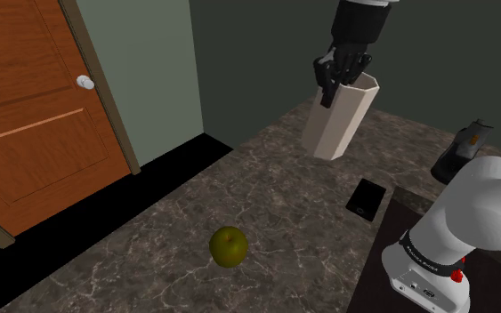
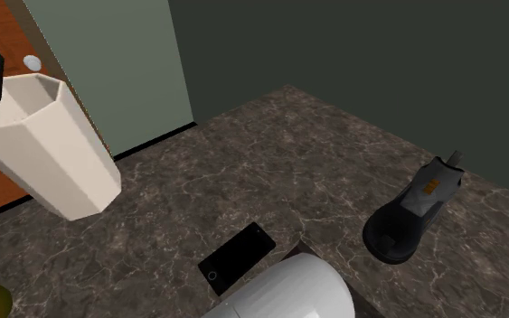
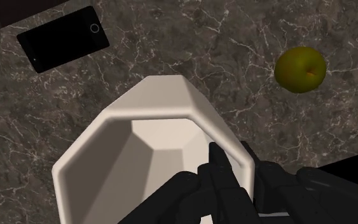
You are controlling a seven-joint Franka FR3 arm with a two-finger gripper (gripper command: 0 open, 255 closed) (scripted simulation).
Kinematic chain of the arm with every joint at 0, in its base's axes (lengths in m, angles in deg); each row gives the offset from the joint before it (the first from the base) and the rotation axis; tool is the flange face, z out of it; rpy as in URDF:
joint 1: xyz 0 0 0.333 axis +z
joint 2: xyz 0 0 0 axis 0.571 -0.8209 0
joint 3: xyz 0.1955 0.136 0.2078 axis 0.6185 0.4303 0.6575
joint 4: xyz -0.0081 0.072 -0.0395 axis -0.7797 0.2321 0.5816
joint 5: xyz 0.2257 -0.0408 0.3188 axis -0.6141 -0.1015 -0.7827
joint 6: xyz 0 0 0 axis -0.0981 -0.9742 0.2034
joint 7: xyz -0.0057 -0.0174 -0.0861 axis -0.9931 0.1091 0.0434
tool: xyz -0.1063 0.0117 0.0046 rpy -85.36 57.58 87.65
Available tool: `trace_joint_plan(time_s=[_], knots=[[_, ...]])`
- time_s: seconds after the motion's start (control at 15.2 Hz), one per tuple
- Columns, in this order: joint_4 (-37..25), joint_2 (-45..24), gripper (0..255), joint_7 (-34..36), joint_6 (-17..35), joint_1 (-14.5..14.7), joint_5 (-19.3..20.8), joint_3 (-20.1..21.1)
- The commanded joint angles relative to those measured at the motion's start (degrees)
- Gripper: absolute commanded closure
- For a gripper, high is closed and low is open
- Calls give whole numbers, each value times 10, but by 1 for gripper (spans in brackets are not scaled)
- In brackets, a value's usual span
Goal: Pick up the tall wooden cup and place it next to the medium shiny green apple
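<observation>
Wrist view | end effector [image 3: 236, 167] clasps cream cup [image 3: 165, 130] by rim | cup empty, aloft | apple [image 3: 300, 69] apart

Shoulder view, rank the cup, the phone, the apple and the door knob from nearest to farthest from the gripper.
1. Cup, clasped at its rim by the gripper.
2. Phone, flat on the counter below the cup.
3. Apple, on the counter toward the view's lower left.
4. Door knob, at the view's far left.
</observation>
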Motion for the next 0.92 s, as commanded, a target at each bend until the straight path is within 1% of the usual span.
trace_joint_plan(time_s=[0.0,0.33,0.59,0.86], knots=[[-9,-9,255,29,5,5,-12,26],[-50,-43,255,102,10,12,-34,93],[-91,-81,255,161,15,13,-41,148],[-54,-72,255,158,44,16,-47,151]])
